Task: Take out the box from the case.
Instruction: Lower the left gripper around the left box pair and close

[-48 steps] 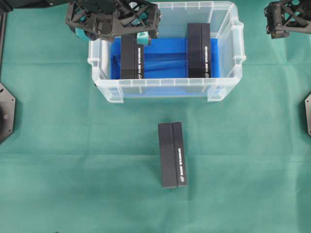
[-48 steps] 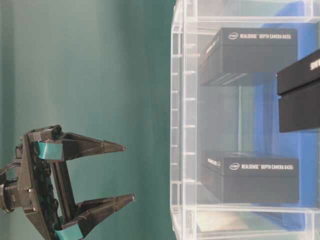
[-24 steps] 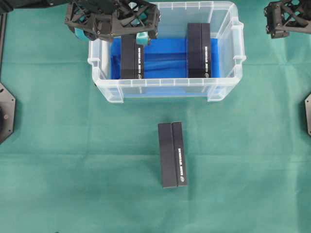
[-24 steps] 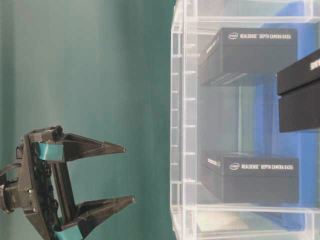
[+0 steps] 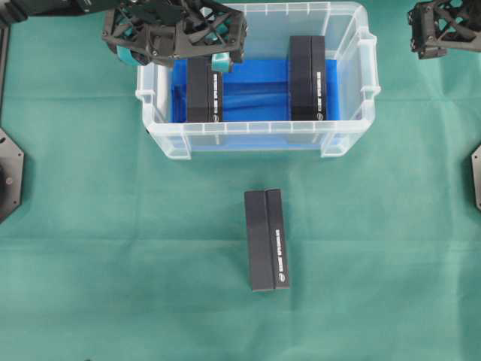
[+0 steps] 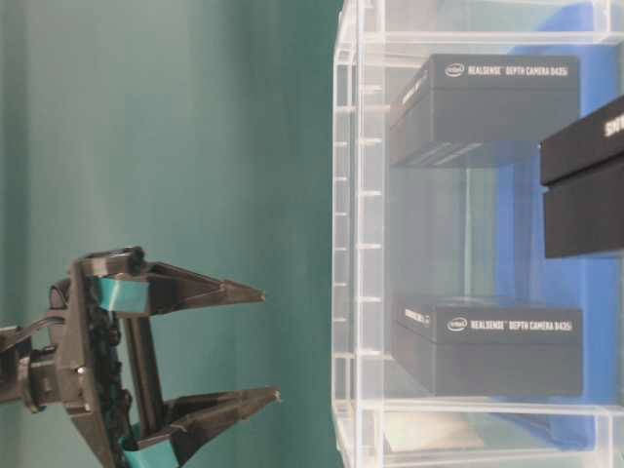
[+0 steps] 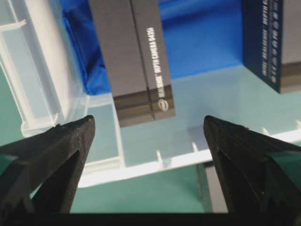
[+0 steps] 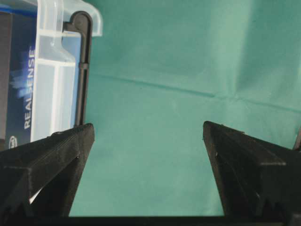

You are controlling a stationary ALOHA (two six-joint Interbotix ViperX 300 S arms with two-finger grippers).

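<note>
Hovering over case [image 5: 255,135] left end, left gripper [image 5: 169,37] spread wide, empty

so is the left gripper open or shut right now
Open. In the left wrist view the left gripper has its two black fingers spread wide with nothing between them, above the left box in the case.

Two boxes stand in the case [image 5: 255,135], one left [image 5: 204,92], one right [image 5: 307,77]; a third [image 5: 267,239] lies on the worktop [image 5: 113,248] nearer.
</note>
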